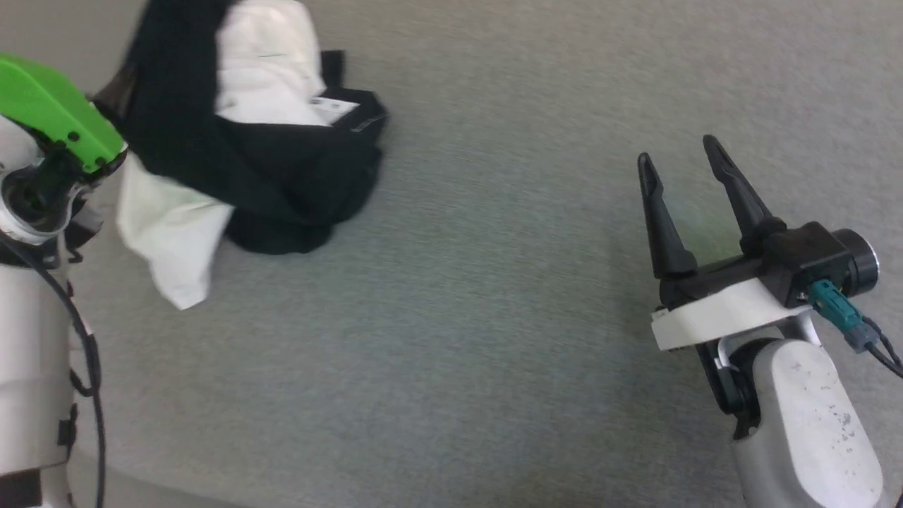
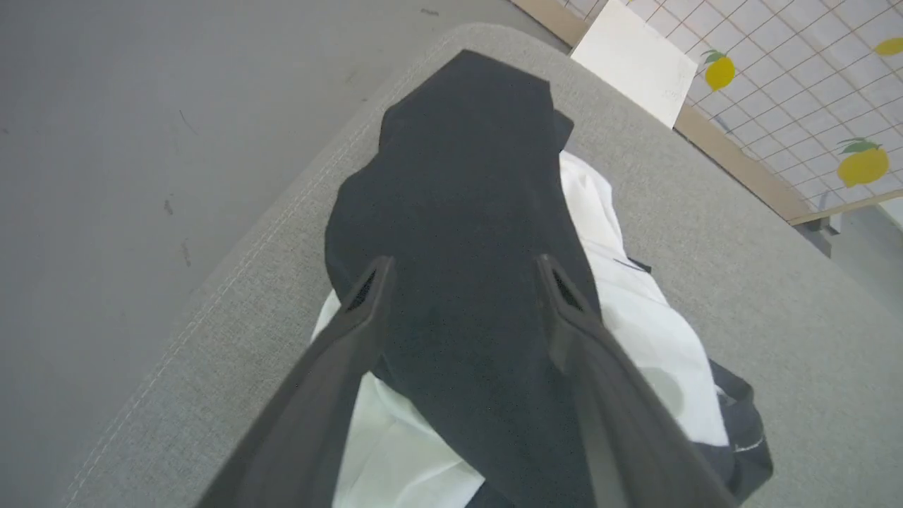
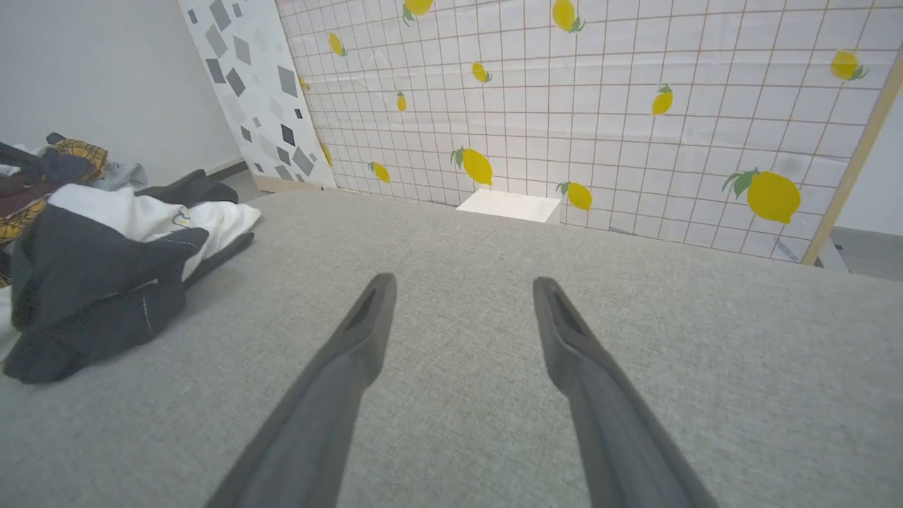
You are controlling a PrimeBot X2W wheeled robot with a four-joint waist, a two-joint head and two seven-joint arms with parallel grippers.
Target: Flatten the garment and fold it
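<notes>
Garment (image 1: 282,176) at ten o'clock looks soft, light — pinch its black sleeve; left gripper (image 2: 463,259), right gripper (image 1: 676,149) gape empty.

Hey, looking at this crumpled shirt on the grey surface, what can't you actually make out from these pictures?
- Head view: the garment is cut off by the top edge, the arm's green cover hides its left side, and its white tag is too blurred to read.
- Left wrist view: whether the open left gripper touches the black cloth cannot be told.
- Right wrist view: the chest print is too small, partly folded under.
</notes>
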